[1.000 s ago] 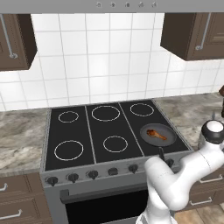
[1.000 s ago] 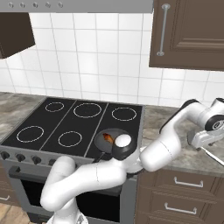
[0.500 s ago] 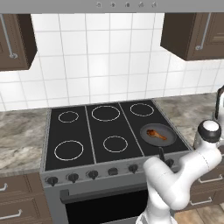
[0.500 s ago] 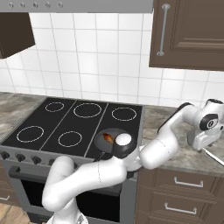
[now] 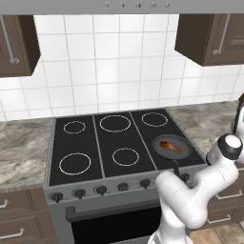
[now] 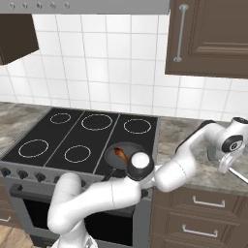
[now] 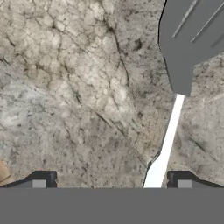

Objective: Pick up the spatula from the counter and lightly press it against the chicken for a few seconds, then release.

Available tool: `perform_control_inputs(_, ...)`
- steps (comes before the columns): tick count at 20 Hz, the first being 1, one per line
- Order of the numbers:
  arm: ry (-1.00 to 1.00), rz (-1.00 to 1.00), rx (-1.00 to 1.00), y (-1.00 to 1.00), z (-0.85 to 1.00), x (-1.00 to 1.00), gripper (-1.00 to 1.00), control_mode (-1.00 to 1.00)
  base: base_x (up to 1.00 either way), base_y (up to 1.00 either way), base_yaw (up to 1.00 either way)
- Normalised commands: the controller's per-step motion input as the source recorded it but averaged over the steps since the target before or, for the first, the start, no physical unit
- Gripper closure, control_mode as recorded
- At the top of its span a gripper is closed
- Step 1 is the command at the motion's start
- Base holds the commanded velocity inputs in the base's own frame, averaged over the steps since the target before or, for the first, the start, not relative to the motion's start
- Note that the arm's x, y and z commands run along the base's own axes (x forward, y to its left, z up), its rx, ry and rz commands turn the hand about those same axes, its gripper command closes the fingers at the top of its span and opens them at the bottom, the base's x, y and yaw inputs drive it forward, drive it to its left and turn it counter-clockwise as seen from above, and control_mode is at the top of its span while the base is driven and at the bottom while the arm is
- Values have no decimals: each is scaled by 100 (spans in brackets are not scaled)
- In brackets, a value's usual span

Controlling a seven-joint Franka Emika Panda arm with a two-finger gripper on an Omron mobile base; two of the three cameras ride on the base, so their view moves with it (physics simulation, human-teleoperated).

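While the gripper (image 7: 111, 178) hangs spread wide over the marble counter (image 7: 65, 87), the spatula (image 7: 172, 127) lies flat beneath. Its handle runs in close beside one tip.

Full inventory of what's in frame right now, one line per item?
spatula: one, grey slotted blade, white handle, flat on the counter right of the stove
chicken: one piece, orange-brown, in the pan
pan: one, dark grey, front right burner
stove: one, black top, five burner rings showing
counter: grey marble, both sides of the stove
wall cabinets: two, dark brown, upper left and upper right
backsplash tiles: white, behind the stove
arm: one, white
gripper: one, dark tips, jaws open either side of the spatula handle
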Motion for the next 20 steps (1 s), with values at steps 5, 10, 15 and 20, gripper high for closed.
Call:
perform_control_inputs(5,1,12,16,-22,0,32,-100,-100,0,0,0)
perform_control_inputs(10,0,11,12,-23,0,27,-100,-100,0,0,0)
perform_control_inputs(15,0,10,7,-32,13,23,-100,-100,0,0,0)
perform_control_inputs(20,0,7,1,-35,35,17,-100,-100,0,0,0)
